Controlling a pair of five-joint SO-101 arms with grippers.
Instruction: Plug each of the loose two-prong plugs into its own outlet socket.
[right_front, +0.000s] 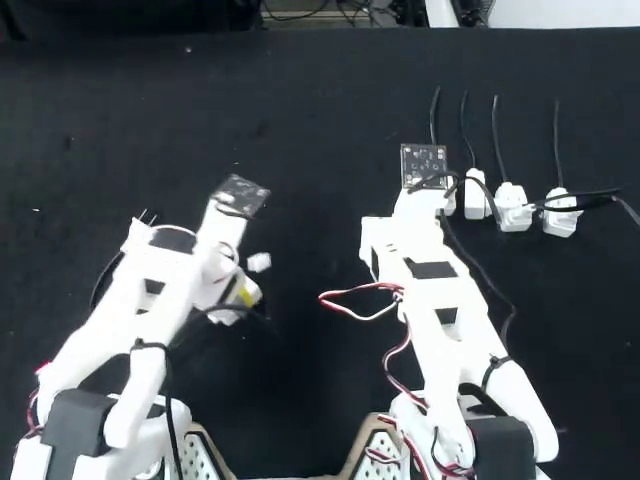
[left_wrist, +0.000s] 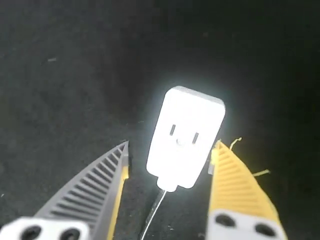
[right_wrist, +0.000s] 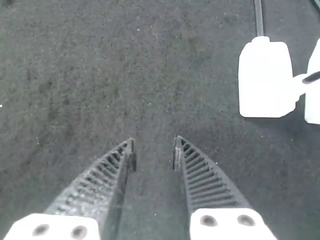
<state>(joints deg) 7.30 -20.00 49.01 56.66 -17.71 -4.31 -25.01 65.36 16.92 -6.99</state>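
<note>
Socket (left_wrist: 185, 137), one, white, between parted left jaws, four corded white blocks (right_front: 512, 205) near parted right jaws

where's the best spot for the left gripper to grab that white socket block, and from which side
Probably best to grip the socket block by its two long side walls at mid-body, coming straight down from above. Its slotted face points toward the wrist camera and the cord leaves one short end, so the long sides are free. The open fingers of the left gripper flank them.
</note>
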